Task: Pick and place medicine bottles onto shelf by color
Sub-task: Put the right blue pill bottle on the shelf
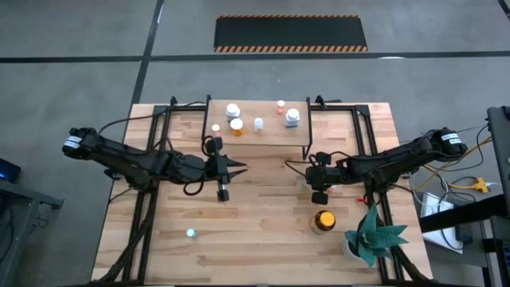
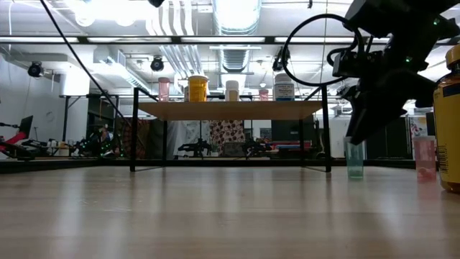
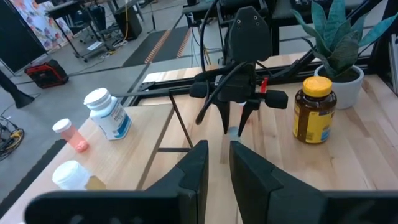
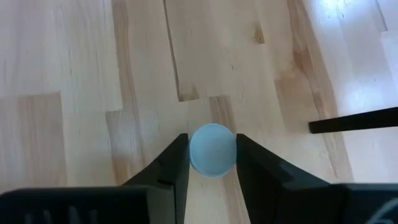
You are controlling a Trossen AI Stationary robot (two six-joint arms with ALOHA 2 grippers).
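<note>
Bottles already on the shelf (image 1: 271, 135), upper centre of the high view, number about five. My right gripper (image 4: 212, 163) straddles a pale-blue vial (image 4: 212, 149), fingers beside the cap, not clearly clamped. I judge four remain: this one, the amber bottle (image 1: 323, 220), a pink vial, another vial (image 1: 190, 233) at lower left. Left gripper (image 3: 217, 168) waits, slightly parted.

1. Open tabletop (image 1: 263, 223) lies between the arms.
2. Right gripper (image 1: 319, 194) crowds a pale-blue capped vial (image 4: 212, 149); shelf leg (image 4: 354, 120) stands just beside.
3. Amber bottle (image 1: 323, 220) and potted plant (image 1: 373, 236) block the table's near right side.
4. Shelf (image 1: 259, 123) top is crowded.
</note>
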